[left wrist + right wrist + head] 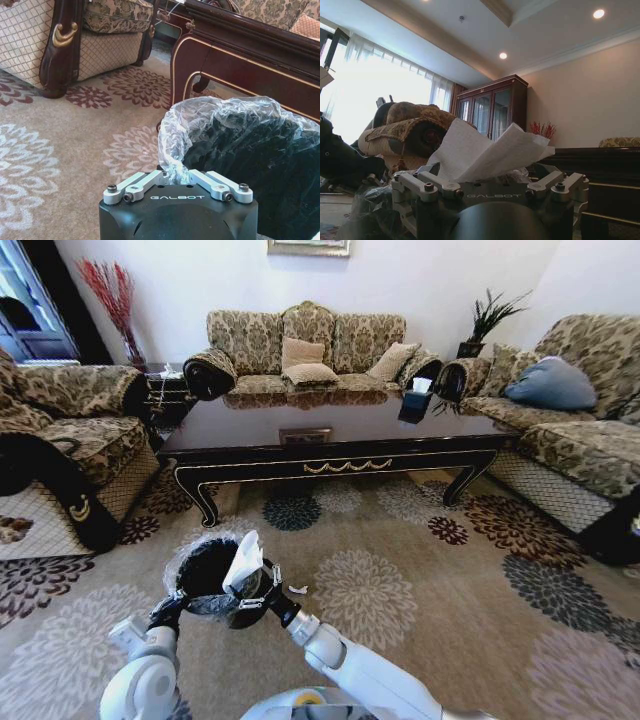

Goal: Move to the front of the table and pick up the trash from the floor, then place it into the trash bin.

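The black trash bin (205,575) with its crinkled bag (220,117) is held up in the air in front of the dark wood table (340,445). My left gripper (172,608) (176,176) is shut on the bin's bag at the near rim. Over the bin's right edge, my right gripper (260,592) (490,182) is open by the trash, a crumpled white paper (243,562) (485,152) that sticks up by its fingers. A tiny white scrap (298,589) lies on the carpet just right of the bin.
Sofas stand left (60,440), behind (310,350) and right (570,430) of the table. A black tissue box (415,400) sits on the table's far right. Open flowered carpet (420,580) stretches to my right.
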Robot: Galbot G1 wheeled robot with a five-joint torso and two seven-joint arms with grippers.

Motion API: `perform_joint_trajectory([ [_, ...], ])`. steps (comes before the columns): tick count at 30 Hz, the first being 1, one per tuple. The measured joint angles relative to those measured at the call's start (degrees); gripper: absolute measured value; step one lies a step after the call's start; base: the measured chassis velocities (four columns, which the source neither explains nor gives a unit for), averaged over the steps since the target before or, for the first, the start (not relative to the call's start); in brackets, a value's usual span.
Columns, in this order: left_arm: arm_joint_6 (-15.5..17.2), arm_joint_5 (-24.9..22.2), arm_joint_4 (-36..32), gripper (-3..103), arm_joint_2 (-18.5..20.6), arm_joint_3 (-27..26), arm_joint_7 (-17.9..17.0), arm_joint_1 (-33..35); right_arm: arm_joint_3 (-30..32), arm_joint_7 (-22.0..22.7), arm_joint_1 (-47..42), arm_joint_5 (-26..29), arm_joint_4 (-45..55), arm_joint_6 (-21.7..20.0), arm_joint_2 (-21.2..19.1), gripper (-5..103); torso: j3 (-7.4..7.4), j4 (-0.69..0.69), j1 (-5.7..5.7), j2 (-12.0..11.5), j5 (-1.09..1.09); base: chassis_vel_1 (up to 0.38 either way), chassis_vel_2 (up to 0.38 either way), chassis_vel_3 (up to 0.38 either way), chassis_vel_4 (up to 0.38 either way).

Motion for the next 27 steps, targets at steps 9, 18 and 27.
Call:
perform_joint_trajectory([
  [9, -0.2, 0.2, 0.2, 4, -0.2, 0.1, 0.0, 0.0, 1.1, -0.1, -0.8, -0.8, 0.4, 0.8, -1.7, 100, 0.0, 0.0, 0.0, 0.0, 0.0, 0.0, 0.0, 0.0, 0.0],
  [18, -0.7, 0.0, 0.9, 4, 0.1, -0.8, 0.1, -0.4, 1.5, -0.2, -1.5, -2.1, 0.0, 1.8, -2.8, 100, 0.0, 0.0, 0.0, 0.0, 0.0, 0.0, 0.0, 0.0, 0.0],
  [27, -1.9, -2.0, 1.6, 4, -0.3, -1.6, 0.3, -1.4, 2.3, -0.4, -2.7, -2.8, -0.7, 2.8, -4.1, 100, 0.0, 0.0, 0.0, 0.0, 0.0, 0.0, 0.0, 0.0, 0.0],
])
